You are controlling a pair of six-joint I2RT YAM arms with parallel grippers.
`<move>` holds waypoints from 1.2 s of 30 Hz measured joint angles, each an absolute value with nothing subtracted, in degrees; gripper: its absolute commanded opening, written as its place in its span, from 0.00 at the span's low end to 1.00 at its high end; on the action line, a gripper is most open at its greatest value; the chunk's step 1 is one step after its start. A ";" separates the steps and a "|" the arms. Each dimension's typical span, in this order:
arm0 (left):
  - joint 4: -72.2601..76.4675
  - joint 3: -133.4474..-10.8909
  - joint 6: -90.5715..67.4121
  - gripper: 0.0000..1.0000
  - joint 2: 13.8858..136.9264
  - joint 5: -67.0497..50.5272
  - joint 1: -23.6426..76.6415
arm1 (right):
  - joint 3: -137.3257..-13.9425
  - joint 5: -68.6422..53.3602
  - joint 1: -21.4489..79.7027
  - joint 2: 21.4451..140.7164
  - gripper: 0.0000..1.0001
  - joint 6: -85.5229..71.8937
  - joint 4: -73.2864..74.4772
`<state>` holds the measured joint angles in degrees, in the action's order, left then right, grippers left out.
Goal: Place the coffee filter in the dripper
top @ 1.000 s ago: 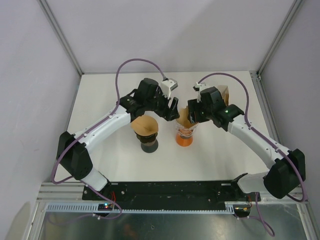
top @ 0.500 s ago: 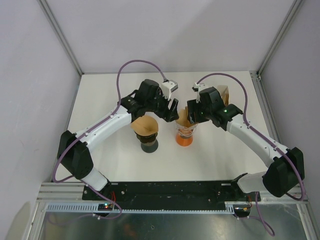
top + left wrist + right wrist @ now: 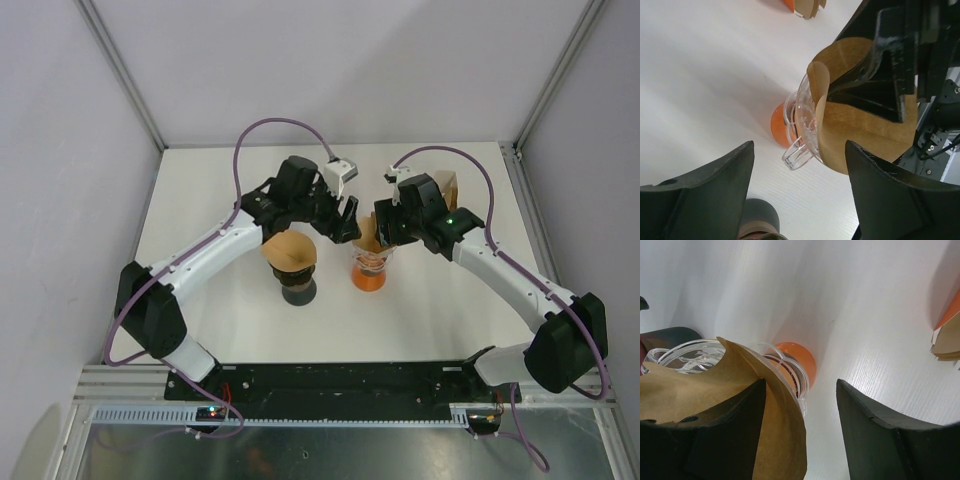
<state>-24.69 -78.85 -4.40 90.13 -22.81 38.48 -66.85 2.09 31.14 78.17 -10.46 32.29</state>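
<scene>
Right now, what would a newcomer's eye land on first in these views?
Mid-table stands a clear dripper on an orange base, with a brown filter partly in it. The right tool has one finger inside the filter, and the left tool hangs open close beside it. To their left is a dark stand topped with another filter.
</scene>
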 measured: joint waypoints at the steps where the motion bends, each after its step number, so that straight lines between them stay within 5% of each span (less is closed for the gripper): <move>1: -24.73 -79.24 -4.54 0.79 90.13 -23.09 38.48 | -66.85 2.13 31.14 78.17 0.62 -10.46 32.29; 10: -24.56 -83.22 -5.58 0.77 91.00 -24.49 38.46 | -66.85 2.42 31.27 78.17 0.62 -10.46 32.29; 23: -24.64 -84.03 -4.43 0.57 96.33 -20.58 38.57 | -66.85 2.57 31.31 78.17 0.62 -10.41 32.32; 36: -24.36 -83.20 -2.96 0.61 95.72 -18.13 38.85 | -66.85 2.44 31.14 78.13 0.63 -10.22 32.23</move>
